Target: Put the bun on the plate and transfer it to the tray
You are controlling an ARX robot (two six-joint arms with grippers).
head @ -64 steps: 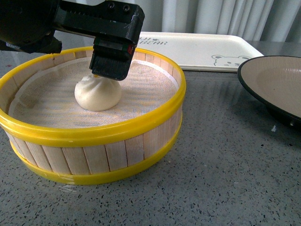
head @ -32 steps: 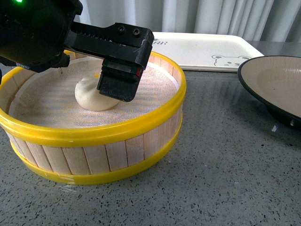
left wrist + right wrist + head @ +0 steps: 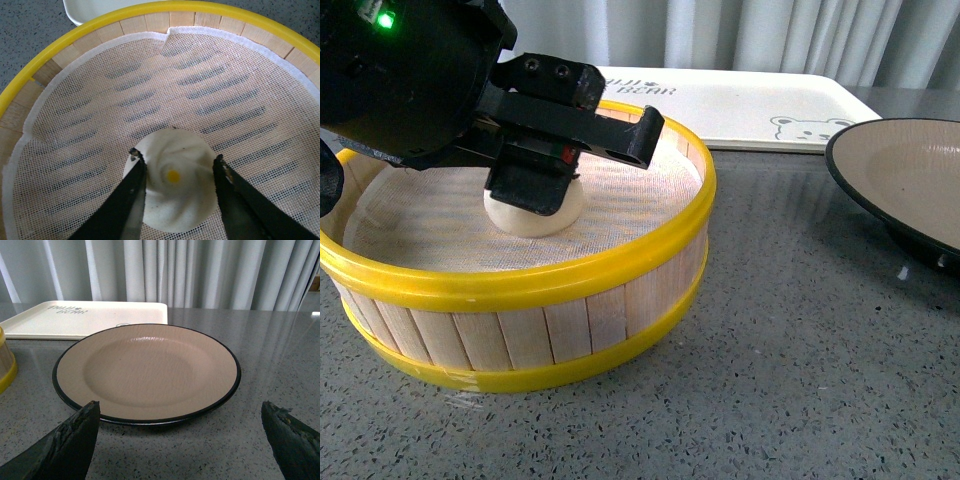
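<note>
The cream-white bun (image 3: 535,226) sits on the mesh liner inside the yellow-rimmed steamer basket (image 3: 570,310). My left gripper (image 3: 545,190) is open and down over the bun. In the left wrist view its two fingers stand on either side of the bun (image 3: 175,195), with the gripper (image 3: 176,156) close around it and the yellow dot between them. The black-rimmed tan plate (image 3: 910,190) stands empty at the right. My right gripper (image 3: 179,403) is open and empty just in front of the plate (image 3: 145,372). The cream tray (image 3: 750,105) lies at the back.
The basket's rim and wooden wall (image 3: 30,70) ring the bun on all sides. A tray corner (image 3: 95,7) shows beyond the basket. The tray (image 3: 90,317) lies behind the plate, with the basket edge (image 3: 6,367) to one side. Grey curtains hang behind the speckled grey table.
My left gripper has come down and moved right, from above the bun to straddling it. The bun, plate and tray have not moved.
</note>
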